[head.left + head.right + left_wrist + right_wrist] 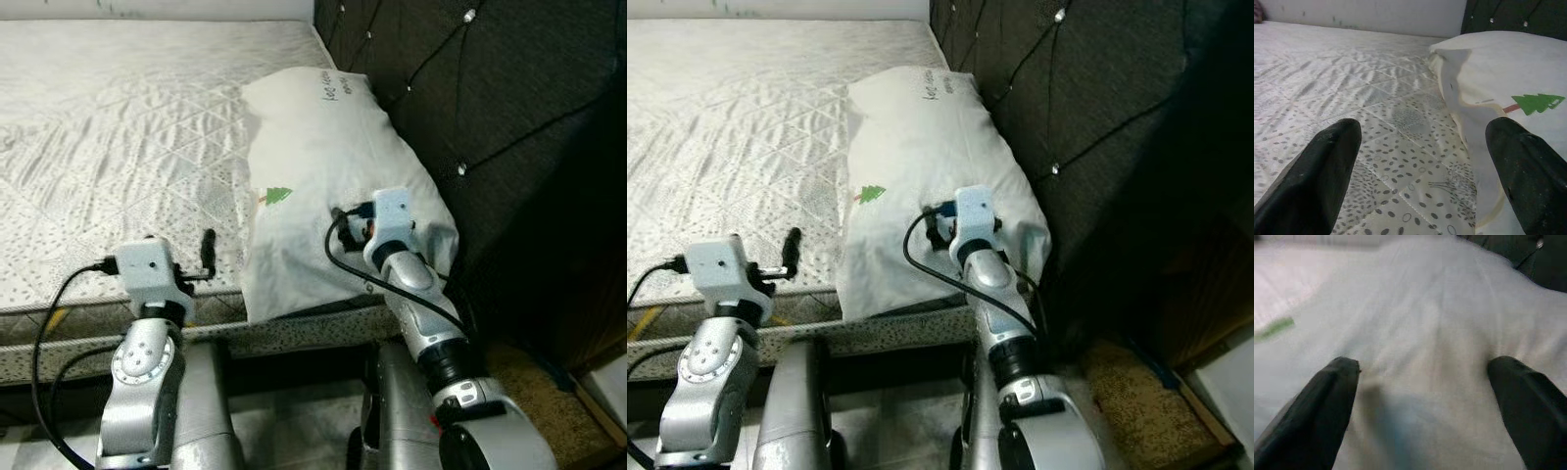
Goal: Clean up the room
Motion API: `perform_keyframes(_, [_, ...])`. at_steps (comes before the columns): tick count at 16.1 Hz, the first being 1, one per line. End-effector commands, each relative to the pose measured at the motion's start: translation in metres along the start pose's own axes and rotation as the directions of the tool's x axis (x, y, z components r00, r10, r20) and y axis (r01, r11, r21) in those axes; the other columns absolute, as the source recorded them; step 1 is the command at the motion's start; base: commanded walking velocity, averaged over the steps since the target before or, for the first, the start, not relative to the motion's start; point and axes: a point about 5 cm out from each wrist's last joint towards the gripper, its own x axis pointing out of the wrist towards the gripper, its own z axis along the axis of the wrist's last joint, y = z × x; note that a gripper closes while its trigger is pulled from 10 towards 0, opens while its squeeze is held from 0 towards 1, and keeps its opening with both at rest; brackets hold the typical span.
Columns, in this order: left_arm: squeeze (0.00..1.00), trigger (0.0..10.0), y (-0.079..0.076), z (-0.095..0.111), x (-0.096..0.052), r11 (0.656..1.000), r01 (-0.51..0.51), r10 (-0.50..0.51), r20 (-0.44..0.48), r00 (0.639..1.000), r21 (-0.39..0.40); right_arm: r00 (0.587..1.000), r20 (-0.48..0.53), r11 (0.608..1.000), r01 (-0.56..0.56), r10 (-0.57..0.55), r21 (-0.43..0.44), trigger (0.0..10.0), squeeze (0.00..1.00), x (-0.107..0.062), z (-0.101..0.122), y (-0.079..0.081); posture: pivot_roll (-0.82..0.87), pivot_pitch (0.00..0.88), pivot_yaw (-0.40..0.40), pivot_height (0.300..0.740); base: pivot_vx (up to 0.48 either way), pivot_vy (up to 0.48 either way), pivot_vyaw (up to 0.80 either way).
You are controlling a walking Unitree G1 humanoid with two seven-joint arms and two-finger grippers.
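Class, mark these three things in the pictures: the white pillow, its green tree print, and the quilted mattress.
White fabric pillow (323, 147): left eye view, upper middle of its top face.
Small green tree print (279, 196): left eye view, centre of the tree.
White quilted mattress (118, 147): left eye view, bare top surface.

The robot has two shiny silver arms made of round parts. Each wrist carries a small white box. A black cable loops out from each box. The left gripper (1420, 171) and right gripper (1422, 401) have long black fingers with rounded tips.
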Motion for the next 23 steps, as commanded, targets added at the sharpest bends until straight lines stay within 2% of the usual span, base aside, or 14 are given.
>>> perform_keyframes(1, [0.00, 10.0, 0.004, 0.004, 0.000, 0.999, -0.046, 0.045, 0.019, 0.999, 0.016, 0.997, 0.075, 1.000, -0.002, 0.000, 0.028, 10.0, 1.00, -0.006, 0.011, -0.011, 0.04, 0.027, -0.019, 0.493, 0.000, 0.000, 0.00])
perform_keyframes(3, [0.00, 10.0, 0.006, 0.005, 0.000, 0.997, -0.062, 0.061, 0.028, 0.998, 0.056, 0.993, 0.114, 0.999, -0.014, 0.010, 0.032, 10.0, 1.00, -0.020, 0.010, -0.021, 0.04, 0.029, -0.016, 0.493, 0.000, 0.000, 0.00])
perform_keyframes(4, [0.00, 10.0, 0.006, 0.003, 0.001, 0.997, -0.061, 0.060, 0.020, 0.998, 0.041, 0.994, 0.112, 0.999, -0.018, 0.015, 0.031, 10.0, 0.95, -0.028, 0.006, -0.022, 0.03, 0.028, -0.017, 0.493, 0.000, 0.000, 0.00])
perform_keyframes(5, [0.00, 10.0, 0.005, 0.003, 0.002, 0.997, -0.059, 0.059, 0.019, 0.998, 0.039, 0.994, 0.107, 0.999, -0.026, 0.022, 0.031, 10.0, 0.00, -0.031, 0.004, -0.021, 0.03, 0.028, -0.017, 0.493, 0.000, 0.000, 0.00])
perform_keyframes(7, [0.00, 10.0, 0.003, 0.003, 0.004, 0.998, -0.054, 0.054, 0.020, 0.998, 0.037, 0.989, 0.141, 0.997, -0.056, 0.048, 0.055, 10.0, 0.00, -0.036, 0.006, -0.015, 0.03, 0.021, -0.015, 0.493, 0.000, 0.000, 0.00])
perform_keyframes(10, [0.00, 10.0, 0.002, 0.004, 0.005, 0.998, -0.048, 0.048, 0.023, 0.999, 0.037, 0.981, 0.186, 0.997, -0.065, 0.054, 0.052, 10.0, 0.00, -0.034, 0.016, -0.010, 0.03, 0.017, -0.009, 0.518, 0.000, 0.000, 0.00])
perform_keyframes(23, [0.00, 10.0, -0.003, 0.002, 0.007, 0.999, -0.018, 0.018, 0.018, 1.000, 0.043, 0.979, 0.204, 0.998, -0.030, 0.019, 0.052, 10.0, 0.00, -0.029, 0.027, -0.016, 0.02, 0.006, -0.008, 0.693, 0.000, 0.000, 0.00])
